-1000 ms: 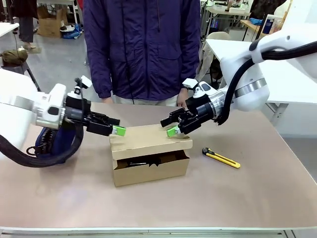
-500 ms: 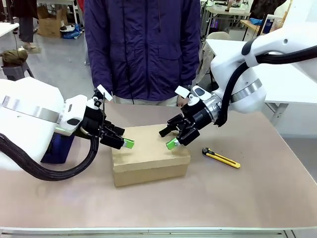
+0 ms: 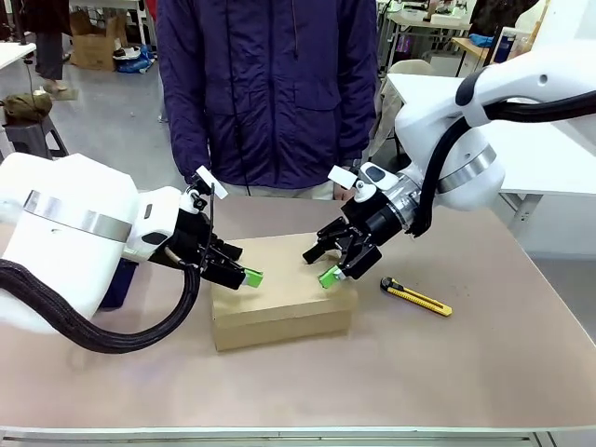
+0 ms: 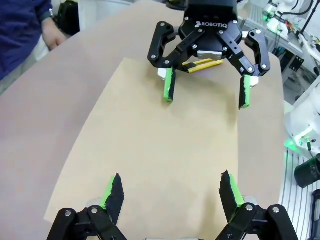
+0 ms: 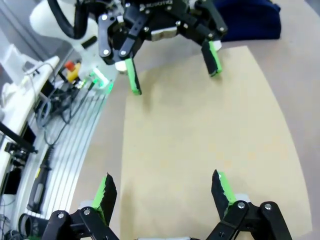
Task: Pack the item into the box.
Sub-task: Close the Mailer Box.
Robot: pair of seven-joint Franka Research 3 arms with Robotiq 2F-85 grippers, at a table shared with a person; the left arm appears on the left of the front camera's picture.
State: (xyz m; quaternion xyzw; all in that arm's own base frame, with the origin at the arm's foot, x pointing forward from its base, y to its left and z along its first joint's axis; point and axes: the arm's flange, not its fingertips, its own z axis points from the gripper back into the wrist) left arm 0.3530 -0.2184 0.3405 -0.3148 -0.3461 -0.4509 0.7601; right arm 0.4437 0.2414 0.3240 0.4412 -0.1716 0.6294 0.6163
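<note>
Both grippers hang over the lid of the box point(image 3: 279, 293), fingers spread wide and gripping nothing. The left gripper point(image 3: 244, 274) is over the lid's left end, the right gripper point(image 3: 324, 270) over its right end — tips down, at or just above the cardboard; contact cannot be told for sure.

The box sits near the middle of the table point(image 3: 484, 372) with its lid flap lying flat and closed. The item is not visible; judged from the shut lid, it is probably inside already. So the step in hand looks like the closing one: pressing the flap down along both ends so it seats. The next move would call for even downward pressure from both sides, then a straight lift clear without dragging the lid open again.

A yellow-and-black utility knife point(image 3: 415, 297) lies on the table just to the right of the box, apart from it. A person in a dark blue jacket point(image 3: 270, 84) stands at the far edge.

Writing — in the left wrist view the facing gripper's body reads "ROBOTIQ" point(image 4: 212, 24). The box itself carries no readable print.
</note>
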